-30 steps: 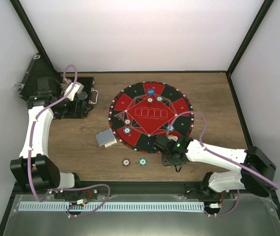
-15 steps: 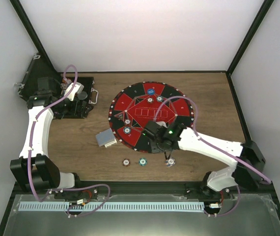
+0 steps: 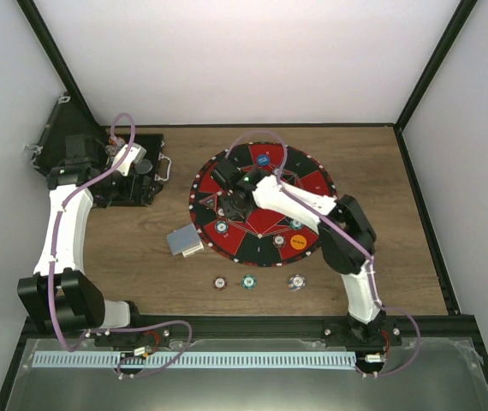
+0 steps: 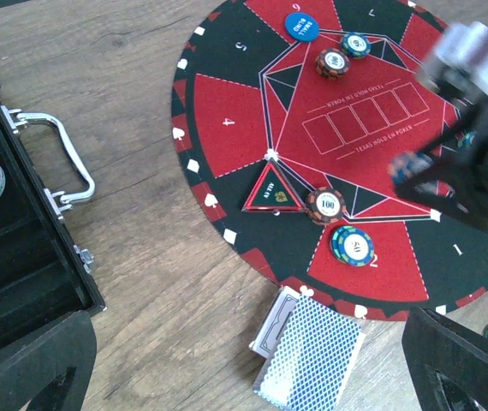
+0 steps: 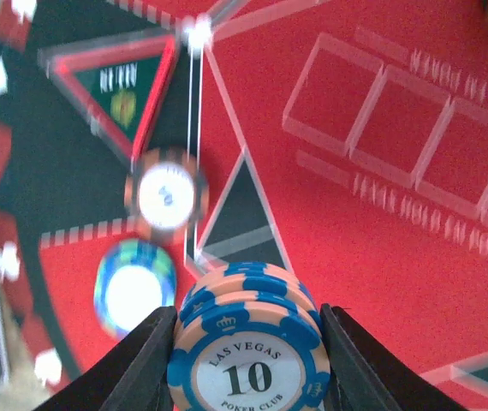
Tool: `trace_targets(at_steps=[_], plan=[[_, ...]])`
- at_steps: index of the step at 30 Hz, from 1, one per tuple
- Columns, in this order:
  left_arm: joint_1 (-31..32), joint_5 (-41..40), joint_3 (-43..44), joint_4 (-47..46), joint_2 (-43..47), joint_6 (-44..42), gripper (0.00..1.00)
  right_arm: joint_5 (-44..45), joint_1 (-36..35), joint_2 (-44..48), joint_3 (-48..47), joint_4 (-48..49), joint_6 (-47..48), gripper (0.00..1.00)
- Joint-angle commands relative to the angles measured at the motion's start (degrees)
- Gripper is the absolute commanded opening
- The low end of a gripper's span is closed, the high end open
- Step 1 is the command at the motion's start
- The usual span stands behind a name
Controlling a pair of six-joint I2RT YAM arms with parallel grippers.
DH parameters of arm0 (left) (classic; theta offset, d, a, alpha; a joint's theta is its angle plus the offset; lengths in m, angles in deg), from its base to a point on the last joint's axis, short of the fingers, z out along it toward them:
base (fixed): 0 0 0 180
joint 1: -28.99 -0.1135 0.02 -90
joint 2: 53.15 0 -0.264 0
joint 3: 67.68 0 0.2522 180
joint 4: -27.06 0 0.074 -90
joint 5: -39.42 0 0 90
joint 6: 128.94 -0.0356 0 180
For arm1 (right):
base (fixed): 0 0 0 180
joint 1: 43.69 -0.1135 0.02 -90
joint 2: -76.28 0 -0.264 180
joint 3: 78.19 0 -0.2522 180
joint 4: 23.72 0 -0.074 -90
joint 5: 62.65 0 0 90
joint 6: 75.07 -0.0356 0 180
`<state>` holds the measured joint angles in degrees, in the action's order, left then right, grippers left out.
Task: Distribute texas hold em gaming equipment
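The right gripper (image 5: pixel 246 312) was clenched on a blue-and-cream striped chip (image 5: pixel 248 372) marked 10, pinched by its edge between both fingers and held above the left half of the round red-and-black mat (image 4: pixel 227 128); whether a second chip sat behind it could not be told. On the mat just beside that spot lay a brown chip (image 4: pixel 325 205) and a teal chip (image 4: pixel 352 246) next to each other, close to the red-edged triangle marker (image 4: pixel 271 190). At the far side of the mat a second brown chip (image 4: pixel 332 62) and a second teal chip (image 4: pixel 355 43) sat together beside the blue disc button (image 4: pixel 301 26), while the orange disc button (image 3: pixel 298 241) rested on the near right sector. Off the mat, on the wooden table (image 3: pixel 398 257), three chips lay in a row near the front edge: brown (image 3: pixel 219 282), teal (image 3: pixel 248 281) and white (image 3: pixel 296 281). The deck of cards (image 4: pixel 308 355), patterned backs up, lay just off the mat's near left rim. The left gripper (image 3: pixel 144 174) hung released, fingers spread wide and grasping nothing, over the open black case (image 4: pixel 13 274) with its metal handle (image 4: pixel 64 163) at the table's left end
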<state>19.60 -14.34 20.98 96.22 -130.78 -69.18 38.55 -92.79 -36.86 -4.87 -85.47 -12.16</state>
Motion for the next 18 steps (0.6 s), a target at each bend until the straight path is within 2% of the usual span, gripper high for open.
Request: trace_targets(at_steps=[1,5,9,18], plan=[[-0.28,1.28,0.96,0.34,-0.16,-0.35,1.0,-0.93,3.36,-9.27,-13.0,1.46,6.89,0.26],[-0.21,1.44,1.04,0.15,-0.39,-0.15,1.0,-1.91,5.27,-19.22,-25.04,0.41,8.57,0.25],[-0.23,1.76,0.97,0.15,-0.33,-0.17,1.0,-1.65,6.3,-25.16,-32.1,-0.24,9.36,0.25],[-0.26,1.23,0.61,0.08,-0.66,-0.83,1.0,-3.29,7.18,-27.66,-31.25,0.46,9.36,0.25]])
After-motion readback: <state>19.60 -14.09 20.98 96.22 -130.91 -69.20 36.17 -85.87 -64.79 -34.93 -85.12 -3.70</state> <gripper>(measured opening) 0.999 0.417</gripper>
